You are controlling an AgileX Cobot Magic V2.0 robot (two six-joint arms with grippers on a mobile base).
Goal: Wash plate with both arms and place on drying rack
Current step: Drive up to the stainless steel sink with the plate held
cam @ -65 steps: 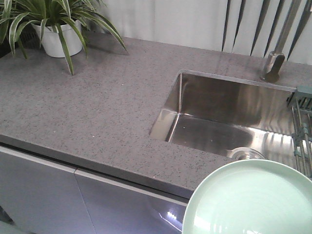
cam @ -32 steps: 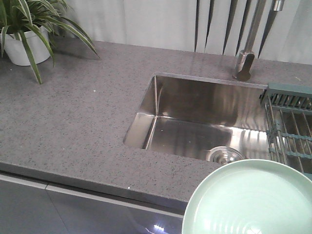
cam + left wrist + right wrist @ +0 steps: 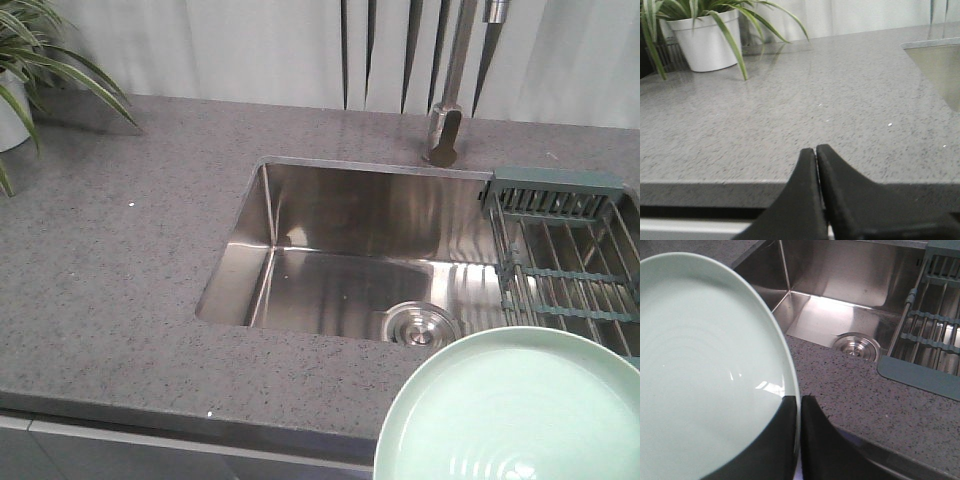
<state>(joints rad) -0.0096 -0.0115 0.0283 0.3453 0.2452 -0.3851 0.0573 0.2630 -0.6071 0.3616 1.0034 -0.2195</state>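
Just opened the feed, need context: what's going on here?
The right gripper is shut on the rim of the mint-green plate, holding it in front of the sink. The left gripper is shut and empty, low by the countertop's front edge. The drying rack across the sink's right end shows nothing on it, so the plate isn't racked yet.

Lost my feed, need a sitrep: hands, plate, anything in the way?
Left hand shut, empty. Right hand shut on plate rim, plate short of sink. Drying rack bare where visible; nothing blocking.
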